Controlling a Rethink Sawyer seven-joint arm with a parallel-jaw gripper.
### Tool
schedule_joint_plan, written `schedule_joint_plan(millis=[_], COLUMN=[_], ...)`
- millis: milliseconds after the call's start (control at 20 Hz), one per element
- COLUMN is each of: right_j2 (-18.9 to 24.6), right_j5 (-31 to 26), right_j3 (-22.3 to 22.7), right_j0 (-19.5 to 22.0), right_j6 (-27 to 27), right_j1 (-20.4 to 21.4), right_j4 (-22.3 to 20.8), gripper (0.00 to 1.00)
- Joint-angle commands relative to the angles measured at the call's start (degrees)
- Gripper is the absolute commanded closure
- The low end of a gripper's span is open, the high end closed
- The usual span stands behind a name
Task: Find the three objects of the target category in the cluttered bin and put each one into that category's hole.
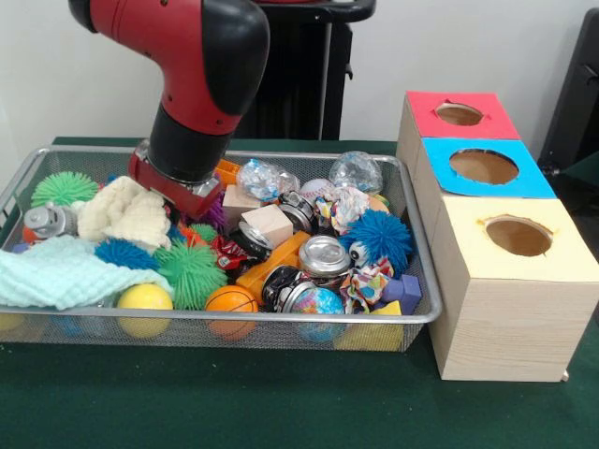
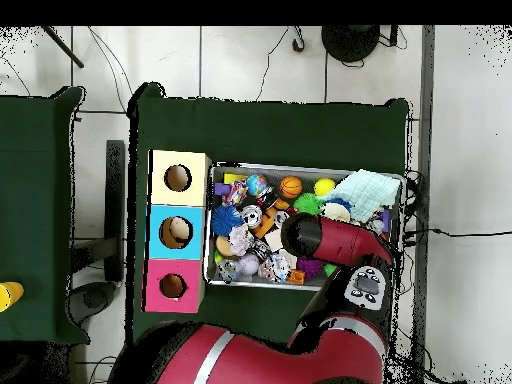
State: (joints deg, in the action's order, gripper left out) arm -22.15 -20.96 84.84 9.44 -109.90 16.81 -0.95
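Wire-mesh bin (image 1: 421,281) on the green counter (image 1: 281,402) holds mixed clutter: spiky balls, crushed cans, wooden blocks, cloths. The claw (image 1: 178,192) is lowered into the bin's left half beside a cream cloth (image 1: 122,215), presumably to search; its state cannot be determined. The three-hole sorting box (image 1: 505,281) stands alongside. Target category unidentified.
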Motion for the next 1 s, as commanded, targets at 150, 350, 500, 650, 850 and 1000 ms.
schedule_joint_plan(millis=[150, 350, 500, 650, 850, 1000], right_j2=[7.8, 6.5, 5.5, 4.2, 2.4, 1.3], right_j5=[-2.1, -5.1, -6.9, -9.3, -11.6, -13.2], right_j3=[0.8, 0.3, 0.4, 0.4, 0.3, 0.0], right_j0=[-1.7, -3.6, -5.3, -7.4, -10.1, -11.8], right_j6=[-7.5, -8.8, -10.0, -11.5, -13.5, -14.9], right_j1=[7.4, 8.8, 9.5, 10.4, 10.8, 10.6], right_j4=[3.0, 4.1, 5.0, 6.1, 7.8, 9.2], gripper=[1.00, 1.00, 1.00, 1.00, 1.00, 1.00])
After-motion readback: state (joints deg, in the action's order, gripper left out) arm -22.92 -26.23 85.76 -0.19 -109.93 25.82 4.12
